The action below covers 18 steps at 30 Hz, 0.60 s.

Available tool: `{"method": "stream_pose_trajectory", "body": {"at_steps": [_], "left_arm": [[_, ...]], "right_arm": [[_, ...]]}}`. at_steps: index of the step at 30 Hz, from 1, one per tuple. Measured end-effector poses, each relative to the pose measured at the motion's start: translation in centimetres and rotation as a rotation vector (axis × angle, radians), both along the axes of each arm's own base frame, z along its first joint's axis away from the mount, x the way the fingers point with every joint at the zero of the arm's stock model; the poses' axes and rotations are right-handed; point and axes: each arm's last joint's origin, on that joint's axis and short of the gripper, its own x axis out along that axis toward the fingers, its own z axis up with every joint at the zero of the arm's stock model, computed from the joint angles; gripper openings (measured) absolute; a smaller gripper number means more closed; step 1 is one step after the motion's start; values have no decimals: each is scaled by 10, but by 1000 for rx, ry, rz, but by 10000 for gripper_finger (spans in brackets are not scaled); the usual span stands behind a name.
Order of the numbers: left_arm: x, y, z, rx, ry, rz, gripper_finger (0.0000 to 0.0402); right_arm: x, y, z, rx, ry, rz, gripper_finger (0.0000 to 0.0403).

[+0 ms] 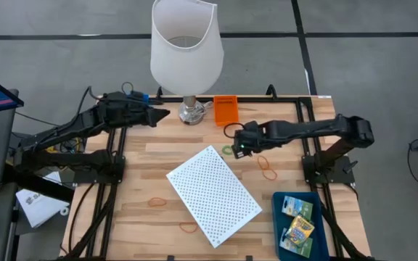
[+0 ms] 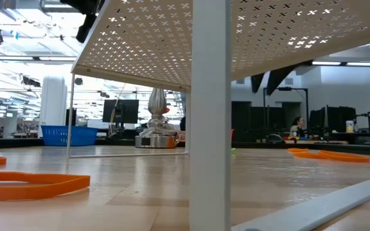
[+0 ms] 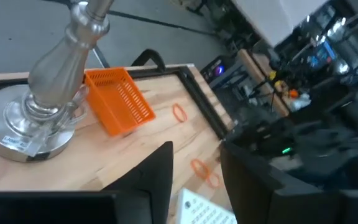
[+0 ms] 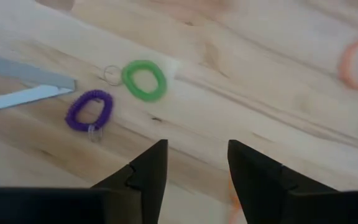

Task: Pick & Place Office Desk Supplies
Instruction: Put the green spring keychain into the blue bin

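Observation:
Thin orange rubber bands [image 1: 269, 172] lie loose on the wooden table, with others near the front [image 1: 156, 202]. A green coil ring [image 4: 144, 79] and a purple coil ring [image 4: 89, 111] lie flat just ahead of my right gripper [image 4: 194, 168], which hovers open above the wood near the table's middle [image 1: 239, 143]. Three colourful printed boxes [image 1: 300, 220] lie in a blue tray [image 1: 280, 233] at the near right corner. My left gripper [image 3: 194, 180] is open and hangs by the lamp's base [image 3: 30, 118] at the far left [image 1: 158, 114].
A white perforated board [image 1: 212, 196] stands slanted across the table's middle, one corner close to the rings [image 4: 23, 93]. An orange mesh basket [image 1: 226, 109] sits at the far edge beside the big white lamp [image 1: 186, 51]. Bare wood shows between the board and the tray.

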Motion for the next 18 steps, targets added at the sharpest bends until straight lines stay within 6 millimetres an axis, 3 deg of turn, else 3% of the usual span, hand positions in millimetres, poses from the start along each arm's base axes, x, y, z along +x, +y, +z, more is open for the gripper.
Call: {"method": "stream_pose_trajectory", "body": {"at_steps": [7, 11, 18], "left_arm": [[1, 1, 5, 5, -63, 61, 120], [1, 1, 7, 0, -89, 82, 119], [1, 2, 8, -1, -103, 90, 119]], "right_arm": [[13, -28, -23, 105, -163, 6, 155], [7, -41, -31, 99, -150, -27, 150], [-5, -60, -66, 185, -210, -92, 134]]}}
